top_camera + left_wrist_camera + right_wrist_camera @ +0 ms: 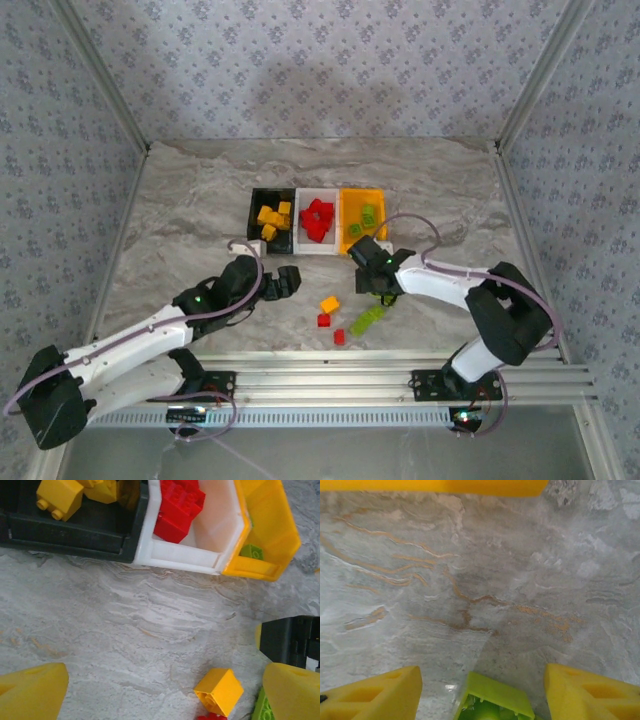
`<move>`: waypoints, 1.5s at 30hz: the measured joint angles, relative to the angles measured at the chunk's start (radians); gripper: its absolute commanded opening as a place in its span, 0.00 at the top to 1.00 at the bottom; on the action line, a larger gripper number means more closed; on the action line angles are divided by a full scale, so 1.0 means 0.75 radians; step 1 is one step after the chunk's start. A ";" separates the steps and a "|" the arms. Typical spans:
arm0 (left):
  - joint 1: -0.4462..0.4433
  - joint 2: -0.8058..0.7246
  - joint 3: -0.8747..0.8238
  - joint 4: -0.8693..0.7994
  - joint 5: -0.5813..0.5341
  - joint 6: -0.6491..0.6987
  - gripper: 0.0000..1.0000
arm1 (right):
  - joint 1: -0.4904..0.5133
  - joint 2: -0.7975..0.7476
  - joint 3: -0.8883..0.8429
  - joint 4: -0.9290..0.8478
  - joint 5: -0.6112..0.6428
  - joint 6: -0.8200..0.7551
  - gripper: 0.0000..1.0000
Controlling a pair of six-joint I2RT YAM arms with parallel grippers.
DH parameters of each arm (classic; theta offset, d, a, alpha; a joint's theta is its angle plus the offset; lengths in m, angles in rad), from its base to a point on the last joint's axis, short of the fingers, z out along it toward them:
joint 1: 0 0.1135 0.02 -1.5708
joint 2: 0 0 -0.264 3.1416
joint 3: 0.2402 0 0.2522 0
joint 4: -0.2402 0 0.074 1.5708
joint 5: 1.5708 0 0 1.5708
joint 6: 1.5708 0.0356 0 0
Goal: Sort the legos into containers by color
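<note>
Top external view showed the three containers in a row mid-table (180,220), already sorted by colour: the black bin (271,232) held yellow bricks (270,217), the white bin (318,242) held red bricks (318,219), and the orange bin (350,215) held green bricks (367,214). A few legos lay loose in front of them: a yellow-orange brick (329,304), two red strays (323,320) and some green pieces (367,320). The left gripper (285,282) hung to the left of that loose patch, and the right gripper (380,285) stood low at its right edge, just ahead of the orange bin, probably so that a green pick would need only a short carry. Left wrist view showed the left gripper (162,680) spread wide and empty above bare table, with the yellow-orange brick (219,691) just inside its right finger (292,690) and touching neither pad. It looked parked with the bins in sight so as to leave its partner room. Right wrist view showed the right gripper (482,672) straddling a lime green brick (495,702) that sat on the table. Its fingers (375,695) stood apart with a gap on each side of the brick, so nothing was clamped yet. The orange bin's rim (430,485) lay straight ahead, which suited green as the next colour to go.
</note>
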 measured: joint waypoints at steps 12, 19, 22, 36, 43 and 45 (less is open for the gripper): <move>0.036 -0.031 -0.039 -0.005 0.001 -0.009 0.01 | 0.066 0.043 0.009 -0.025 0.022 0.036 0.61; 0.040 -0.057 -0.040 -0.009 0.000 -0.010 0.00 | 0.092 -0.002 0.014 -0.036 0.041 0.030 0.68; 0.040 -0.075 -0.040 -0.009 0.000 -0.009 0.01 | 0.094 -0.115 0.042 -0.074 0.048 0.012 0.69; 0.040 -0.083 -0.040 -0.025 0.016 -0.008 0.00 | -0.220 0.264 0.697 -0.013 -0.049 -0.136 0.65; 0.040 -0.084 -0.040 -0.058 0.046 0.002 0.01 | -0.283 0.469 0.892 -0.050 -0.080 -0.161 0.32; 0.040 -0.090 -0.040 -0.070 0.057 0.007 0.01 | -0.288 0.464 0.894 -0.052 -0.083 -0.166 0.32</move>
